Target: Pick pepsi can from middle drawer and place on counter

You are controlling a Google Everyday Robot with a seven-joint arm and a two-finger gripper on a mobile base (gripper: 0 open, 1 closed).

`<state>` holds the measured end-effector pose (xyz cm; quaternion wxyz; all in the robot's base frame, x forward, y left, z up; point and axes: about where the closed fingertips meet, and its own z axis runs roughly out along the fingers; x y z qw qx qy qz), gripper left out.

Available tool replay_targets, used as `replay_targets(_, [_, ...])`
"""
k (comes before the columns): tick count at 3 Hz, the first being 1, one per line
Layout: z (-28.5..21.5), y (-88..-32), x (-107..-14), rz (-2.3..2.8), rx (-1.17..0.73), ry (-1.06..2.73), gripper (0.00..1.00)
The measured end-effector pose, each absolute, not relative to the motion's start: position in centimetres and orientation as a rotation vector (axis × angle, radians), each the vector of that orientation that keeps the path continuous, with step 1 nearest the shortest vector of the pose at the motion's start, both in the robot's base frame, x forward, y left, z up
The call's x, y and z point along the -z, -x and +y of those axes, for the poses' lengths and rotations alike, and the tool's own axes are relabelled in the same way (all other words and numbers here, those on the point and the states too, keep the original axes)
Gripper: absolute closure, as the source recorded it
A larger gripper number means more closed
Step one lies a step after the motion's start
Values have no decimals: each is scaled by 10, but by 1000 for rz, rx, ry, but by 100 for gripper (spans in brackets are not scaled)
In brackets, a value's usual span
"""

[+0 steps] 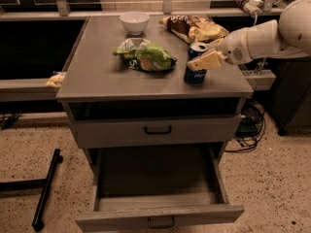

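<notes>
Dark blue, silver-topped pepsi can [194, 75] stands upright at the matte grey counter's [97, 76] right front, apparently delivered, the cream gripper [199, 62] against its top, whether clenched I cannot tell.

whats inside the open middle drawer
The middle drawer shows only bare floor; its front panel hides the strip behind it. The pepsi can stands on the counter, gripper at it.

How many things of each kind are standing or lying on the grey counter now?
Soda cans: 1, the pepsi can, with the gripper beside its top.
Bowls: 1, the white bowl.
Snack bags: 2, the green bag, the brown bag.
Total: 4 on the counter.
</notes>
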<state>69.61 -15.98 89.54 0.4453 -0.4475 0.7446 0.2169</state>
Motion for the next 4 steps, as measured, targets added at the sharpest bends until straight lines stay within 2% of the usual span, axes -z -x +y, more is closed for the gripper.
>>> replay_targets(3, [-160,-696,-895,1845,-538,1109,15])
replay_targets(4, [-160,-696,-895,1845,-538,1109,0])
